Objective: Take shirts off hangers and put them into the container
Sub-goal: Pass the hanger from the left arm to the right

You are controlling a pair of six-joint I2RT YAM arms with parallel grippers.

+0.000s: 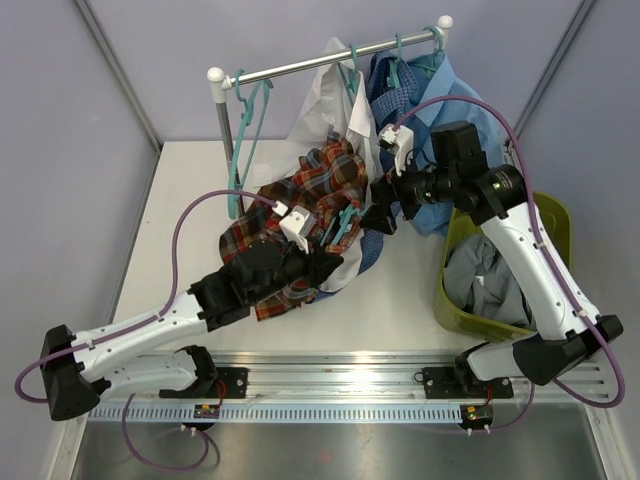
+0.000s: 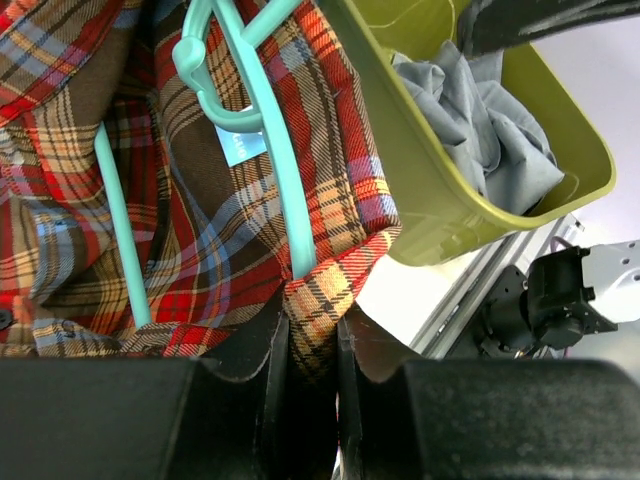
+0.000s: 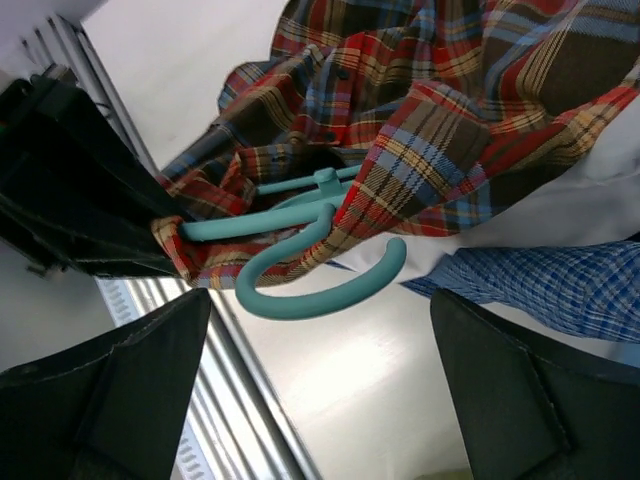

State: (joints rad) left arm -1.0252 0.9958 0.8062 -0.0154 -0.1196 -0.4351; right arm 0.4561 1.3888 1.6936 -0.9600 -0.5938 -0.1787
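Pinching a fold of the limp plaid shirt point(image 2: 200, 240), the left hand point(image 2: 312, 350) is nearly shut, the hanger point(image 3: 320, 275) just ahead of it. The right hand point(image 3: 320, 385) gapes empty around the hook (stiff, light, the better hold). Cloth may snag. The container point(image 2: 440, 190) sits right of the left hand, with cloth beneath the right.

One shirt point(image 1: 320, 180) is held up over mid-table point(image 1: 180, 220) with a hanger point(image 2: 272, 150) inside it. Behind stands the rail point(image 1: 300, 66), hanging shirts point(image 1: 420, 90) toward its right end. The container point(image 1: 560, 215) sits right, another shirt point(image 1: 485, 280) in it.
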